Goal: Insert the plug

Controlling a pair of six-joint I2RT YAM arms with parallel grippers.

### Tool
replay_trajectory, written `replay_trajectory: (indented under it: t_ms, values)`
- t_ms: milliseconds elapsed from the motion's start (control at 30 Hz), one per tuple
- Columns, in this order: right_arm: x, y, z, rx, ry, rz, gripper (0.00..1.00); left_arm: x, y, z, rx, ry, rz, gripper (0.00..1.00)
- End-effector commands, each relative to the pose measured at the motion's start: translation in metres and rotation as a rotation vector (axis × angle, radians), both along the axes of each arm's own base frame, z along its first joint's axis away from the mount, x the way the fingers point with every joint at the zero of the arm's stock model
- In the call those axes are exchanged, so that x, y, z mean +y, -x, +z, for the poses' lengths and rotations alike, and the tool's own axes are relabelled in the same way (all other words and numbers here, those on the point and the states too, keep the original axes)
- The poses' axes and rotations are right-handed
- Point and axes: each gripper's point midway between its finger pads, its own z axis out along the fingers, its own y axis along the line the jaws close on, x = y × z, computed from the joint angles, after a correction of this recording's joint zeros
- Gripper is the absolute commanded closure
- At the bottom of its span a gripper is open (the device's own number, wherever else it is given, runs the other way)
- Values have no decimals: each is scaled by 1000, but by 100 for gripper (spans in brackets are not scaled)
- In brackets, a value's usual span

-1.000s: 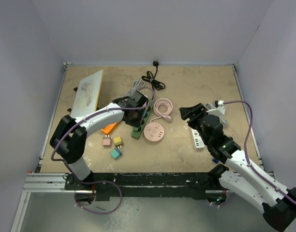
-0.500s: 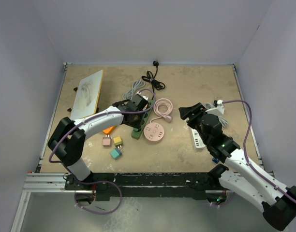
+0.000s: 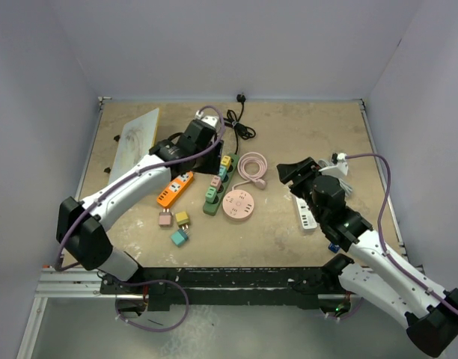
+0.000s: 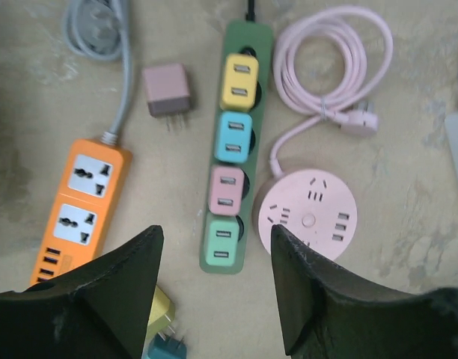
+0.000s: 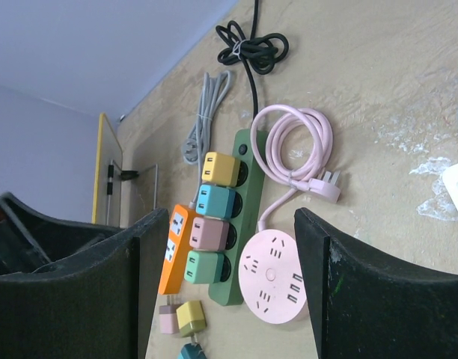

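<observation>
The left gripper (image 4: 215, 235) hovered over the strip (image 4: 259, 37), fingers spread and holding nothing. The right gripper (image 5: 230, 217) likewise stood spread and empty. Four plugs (image 4: 239, 81) sat seated along the strip at frame centre. A loose plug (image 4: 167, 90) lay upper left, apart from the strip's left edge. Bare table (image 4: 162, 194) separated the strip from the orange block (image 4: 83, 202). The round socket (image 4: 307, 221) lay just beside the strip's lower right edge.
</observation>
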Motion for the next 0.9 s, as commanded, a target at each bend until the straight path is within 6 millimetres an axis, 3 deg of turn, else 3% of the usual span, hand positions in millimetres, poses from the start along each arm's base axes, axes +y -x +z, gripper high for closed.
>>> replay_trajectory:
  t_ms: [0,133,267,467,667,867]
  values:
    - [-2,-4,29,-65,-41,-21,30,21,-39,17,-132,60,206,47]
    - [1,-6,28,-55,-33,-9,31,22,-70,-4,-135,124,304,61]
    - [2,-6,28,-46,-24,-5,31,21,-95,-39,-87,85,332,64]
    - [2,-6,28,-38,-25,-7,31,9,-116,-82,-21,21,303,57]
    - [6,-8,23,-14,-24,2,31,12,-133,-99,-19,-43,321,52]
    - [9,-10,23,-10,-27,5,31,14,-137,-121,30,-73,304,49]
